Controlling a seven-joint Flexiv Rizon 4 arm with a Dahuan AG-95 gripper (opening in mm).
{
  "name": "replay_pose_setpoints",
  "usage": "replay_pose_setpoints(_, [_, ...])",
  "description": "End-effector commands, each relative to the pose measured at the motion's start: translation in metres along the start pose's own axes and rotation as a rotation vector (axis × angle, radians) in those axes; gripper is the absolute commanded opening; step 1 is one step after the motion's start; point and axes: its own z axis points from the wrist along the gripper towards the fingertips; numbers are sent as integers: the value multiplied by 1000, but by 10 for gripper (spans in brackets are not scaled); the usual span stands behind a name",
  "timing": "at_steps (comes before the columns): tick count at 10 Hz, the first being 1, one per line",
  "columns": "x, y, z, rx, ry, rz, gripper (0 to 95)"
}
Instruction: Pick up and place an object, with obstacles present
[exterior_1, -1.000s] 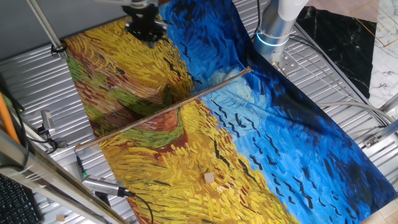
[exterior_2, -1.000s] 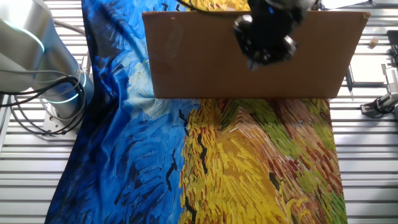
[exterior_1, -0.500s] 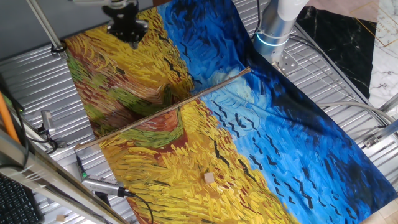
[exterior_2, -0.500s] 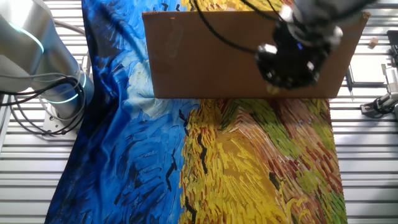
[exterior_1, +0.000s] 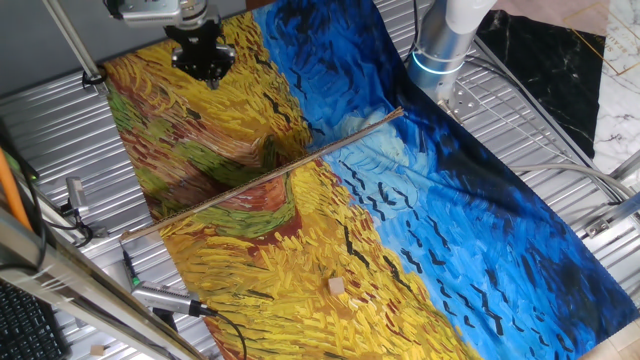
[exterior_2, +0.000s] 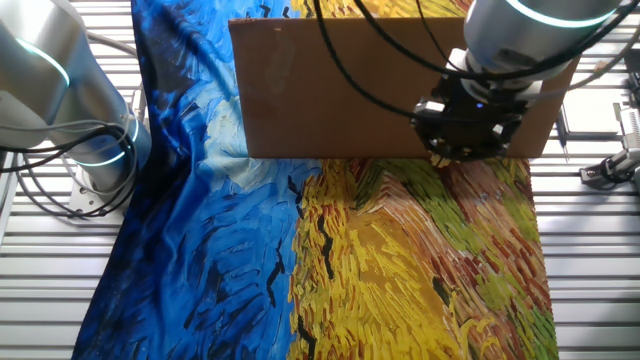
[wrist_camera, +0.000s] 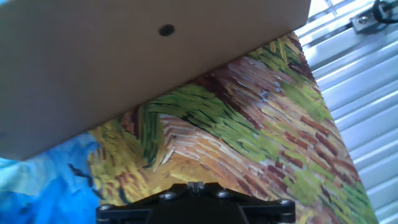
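Your gripper (exterior_1: 204, 62), grip state unclear, hovers upper left; crossing toward the cube (exterior_1: 337, 287) risks toppling the board (exterior_2: 340, 90).

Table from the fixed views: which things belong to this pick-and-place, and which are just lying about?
Job:
- tiny tan cube
- brown board, edge-on a thin stick in one fixed view, the obstacle
- claw

Lying about:
- painted cloth
- grey metal rod
- cables
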Motion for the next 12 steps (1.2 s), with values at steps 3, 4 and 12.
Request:
replay_pose_setpoints(3, [-3,13,-16,-32,18,102,0])
replay_pose_setpoints(4, [-3,13,-16,-29,23,120,0])
replay_pose_setpoints(12, [18,-15,1,-6,31,100,0])
